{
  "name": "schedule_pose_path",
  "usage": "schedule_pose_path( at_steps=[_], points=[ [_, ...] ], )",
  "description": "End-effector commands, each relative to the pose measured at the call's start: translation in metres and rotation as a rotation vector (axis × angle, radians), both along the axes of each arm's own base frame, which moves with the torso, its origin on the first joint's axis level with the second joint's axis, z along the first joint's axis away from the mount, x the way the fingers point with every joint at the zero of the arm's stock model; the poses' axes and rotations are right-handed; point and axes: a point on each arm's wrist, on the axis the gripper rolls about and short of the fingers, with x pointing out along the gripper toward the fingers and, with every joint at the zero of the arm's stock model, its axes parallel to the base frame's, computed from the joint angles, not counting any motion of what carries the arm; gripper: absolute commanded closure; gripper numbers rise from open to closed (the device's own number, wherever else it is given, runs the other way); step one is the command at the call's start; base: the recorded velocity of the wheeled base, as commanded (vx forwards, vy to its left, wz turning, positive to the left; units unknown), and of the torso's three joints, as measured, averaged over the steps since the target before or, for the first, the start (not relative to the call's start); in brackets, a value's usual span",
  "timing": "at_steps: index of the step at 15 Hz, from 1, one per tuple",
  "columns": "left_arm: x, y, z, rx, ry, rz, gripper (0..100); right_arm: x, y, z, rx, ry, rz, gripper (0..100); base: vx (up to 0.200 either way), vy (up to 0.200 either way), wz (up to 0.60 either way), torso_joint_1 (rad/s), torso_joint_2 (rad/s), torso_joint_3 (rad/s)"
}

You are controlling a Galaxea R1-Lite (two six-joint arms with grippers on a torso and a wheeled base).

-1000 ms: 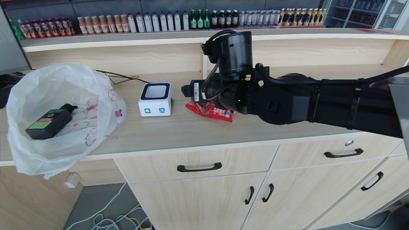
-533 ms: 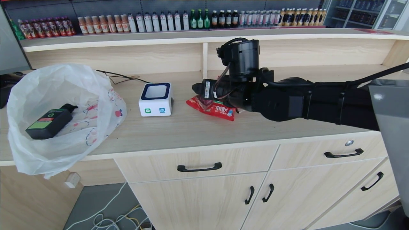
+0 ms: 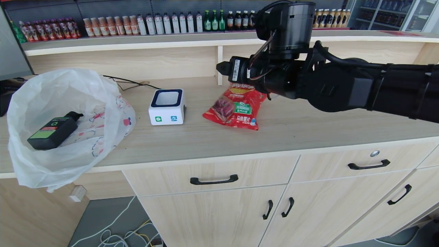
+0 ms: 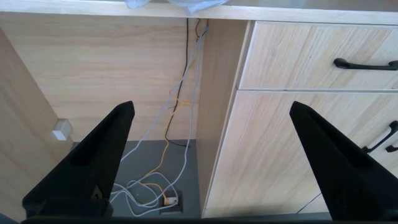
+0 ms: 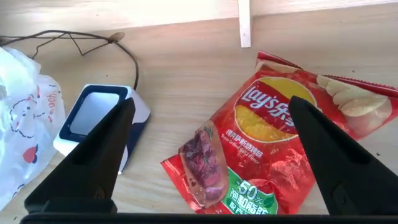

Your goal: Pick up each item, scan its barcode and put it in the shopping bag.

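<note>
R claw [image 5: 210, 104]: fingers spread wide, nothing held; hangs just over red chip bag [image 3: 236, 108]. Chip bag lies face-up on bench [image 3: 192, 140], near white scanner [image 3: 167, 107] on its R side, not touching. Shopping bag [image 3: 65, 116] at bench's L end, mouth open, black bottle [image 3: 53, 132] lying inside. L claw [image 4: 211, 106]: wide open, empty, low down facing cabinet [image 4: 298, 56], below bench edge; cables [image 4: 155, 186] on floor beneath.
</note>
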Motion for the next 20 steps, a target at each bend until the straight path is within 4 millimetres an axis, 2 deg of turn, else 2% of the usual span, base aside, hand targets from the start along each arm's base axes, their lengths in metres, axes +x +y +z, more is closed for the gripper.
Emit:
schedule_pose_path(
  at_steps=[1,7,10,14,17,20],
  points=[
    [0.0,0.0,0.0,0.0,0.0,0.0,0,-0.005,-0.004,0.01,0.02,-0.031,0.0,0,0.0,0.0,0.0,0.0,0.0,0.0],
    [0.0,0.0,0.0,0.0,0.0,0.0,0,0.005,0.0,-0.002,-0.003,-0.024,-0.056,0,0.0,0.0,0.0,0.0,0.0,0.0],
    [0.0,0.0,0.0,0.0,0.0,-0.001,0,0.013,-0.006,-0.007,-0.079,-0.04,-0.146,0,0.0,0.0,0.0,0.0,0.0,0.0],
    [0.0,0.0,0.0,0.0,0.0,0.0,0,0.016,0.012,-0.025,-0.07,-0.021,-0.213,0,0.0,0.0,0.0,0.0,0.0,0.0],
    [0.0,0.0,0.0,0.0,0.0,0.0,0,0.013,0.019,-0.029,-0.059,-0.006,-0.223,0,0.0,0.0,0.0,0.0,0.0,0.0],
    [0.0,0.0,0.0,0.0,0.0,0.0,0,0.02,0.025,-0.044,-0.046,0.024,-0.243,0,0.0,0.0,0.0,0.0,0.0,0.0]
  ],
)
